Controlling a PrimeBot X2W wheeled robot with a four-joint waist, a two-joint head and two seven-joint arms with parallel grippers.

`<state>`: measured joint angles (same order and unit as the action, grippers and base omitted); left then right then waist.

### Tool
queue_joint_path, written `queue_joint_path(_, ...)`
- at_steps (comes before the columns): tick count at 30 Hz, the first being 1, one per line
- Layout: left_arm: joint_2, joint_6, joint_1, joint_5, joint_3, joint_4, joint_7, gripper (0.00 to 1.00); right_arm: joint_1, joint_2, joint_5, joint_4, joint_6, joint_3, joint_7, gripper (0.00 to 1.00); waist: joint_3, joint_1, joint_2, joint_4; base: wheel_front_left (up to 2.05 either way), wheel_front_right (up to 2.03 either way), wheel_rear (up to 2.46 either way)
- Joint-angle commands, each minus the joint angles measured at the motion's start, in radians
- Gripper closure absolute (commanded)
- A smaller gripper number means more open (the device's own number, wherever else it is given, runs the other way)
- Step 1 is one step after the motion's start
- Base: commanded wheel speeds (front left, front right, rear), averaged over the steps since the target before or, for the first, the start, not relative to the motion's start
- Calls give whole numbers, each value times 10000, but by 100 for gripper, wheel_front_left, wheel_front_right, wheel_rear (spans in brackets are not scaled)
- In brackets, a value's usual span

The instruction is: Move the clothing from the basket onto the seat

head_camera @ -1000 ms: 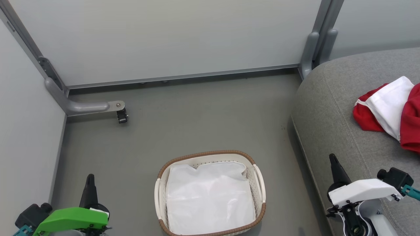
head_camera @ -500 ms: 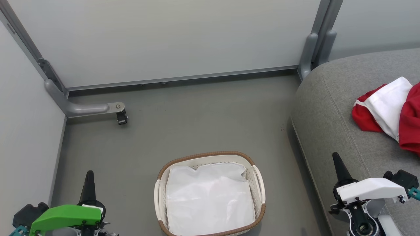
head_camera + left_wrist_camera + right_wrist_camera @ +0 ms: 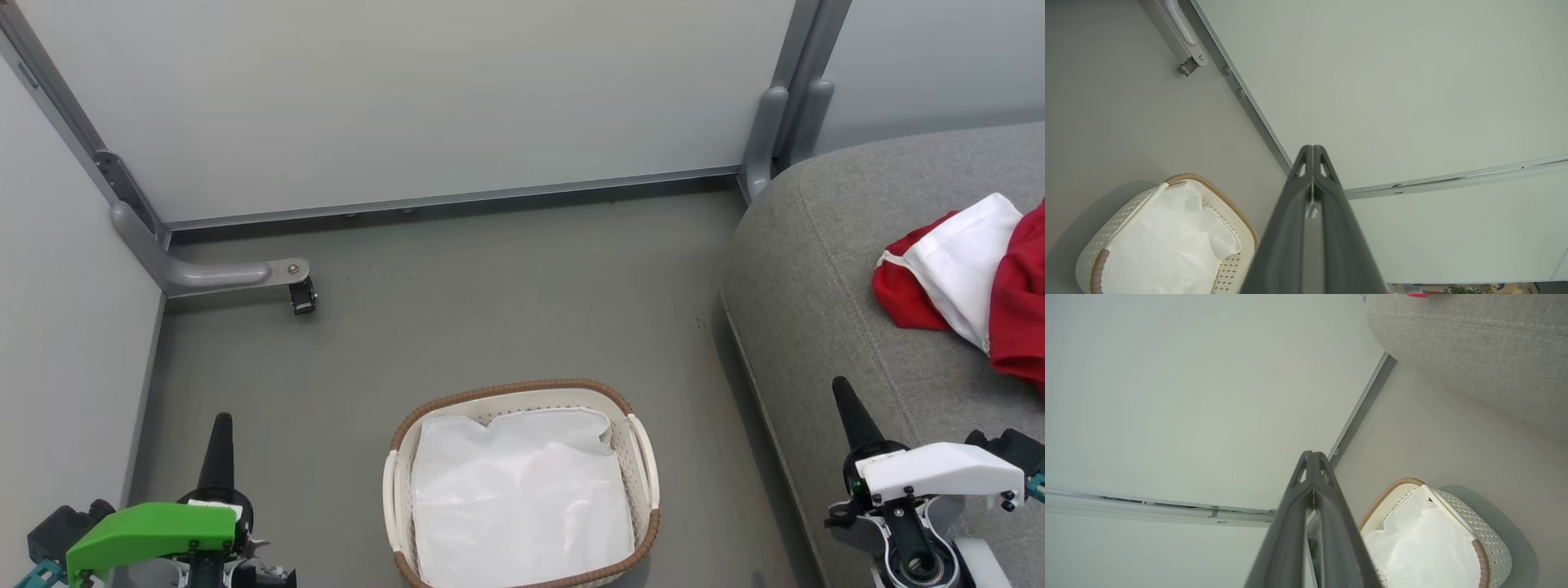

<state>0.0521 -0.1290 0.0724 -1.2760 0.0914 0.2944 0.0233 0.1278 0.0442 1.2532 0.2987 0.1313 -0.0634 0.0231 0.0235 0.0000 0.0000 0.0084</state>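
Your basket (image 3: 513, 386) stands on the floor (image 3: 490, 294), near the seat's rounded left edge, and it holds a crumpled white liner (image 3: 522, 498). The clothing (image 3: 906, 294) lies on the seat (image 3: 816, 269), away from that edge and well apart from the basket. You have open floor between the basket and the back wall (image 3: 408, 98), and more toward the left wall. The left gripper (image 3: 221, 425) hangs over that floor, the right gripper (image 3: 842, 392) over the seat's edge; both have their jaws together.
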Motion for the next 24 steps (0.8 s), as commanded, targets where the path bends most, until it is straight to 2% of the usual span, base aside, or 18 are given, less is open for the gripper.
queue_joint_path(1, 9, -20, 258, -266, 45, -124, 62, 100, -74, 64, 269, -128, -6, -69, 65, 100, -6, 0, 0, -3, 0, 0, 0)
queue_joint_path(24, -9, -26, 357, -2027, 165, -343, 558, 100, -163, 78, 2153, -379, -4, -331, 560, 100, -107, 0, 0, -44, 0, 0, 0)
